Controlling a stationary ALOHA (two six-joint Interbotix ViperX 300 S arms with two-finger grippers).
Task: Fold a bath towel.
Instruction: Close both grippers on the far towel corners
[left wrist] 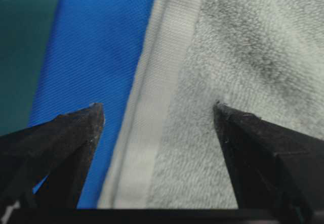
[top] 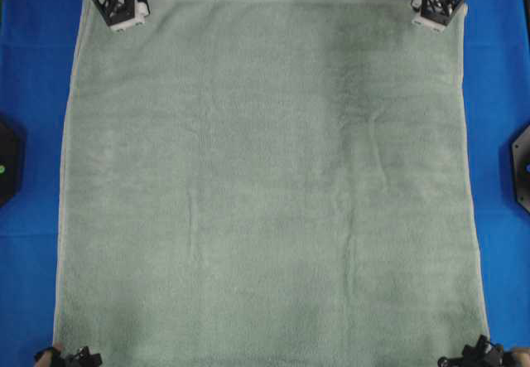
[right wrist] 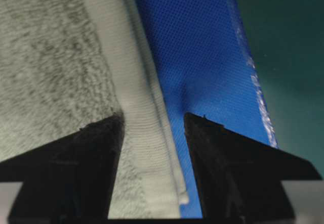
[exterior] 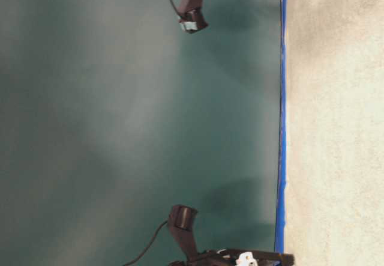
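The pale sage-green bath towel (top: 265, 185) lies spread flat over the blue cloth, filling most of the overhead view. My left gripper (top: 124, 12) sits at its far left corner and my right gripper (top: 435, 11) at its far right corner. In the left wrist view the left gripper (left wrist: 157, 107) is open wide over the towel's hem (left wrist: 152, 123), one tip above the blue cloth and the other above the terry. The right gripper (right wrist: 153, 117) is open too, straddling the hemmed edge (right wrist: 144, 133) and touching nothing.
Blue cloth (top: 33, 94) borders the towel on the left, right and far sides, with a dark teal backdrop (exterior: 120, 122) beyond the far edge. Black mounts (top: 522, 168) stand at mid left and mid right. Small black objects (top: 70, 357) sit at both near corners.
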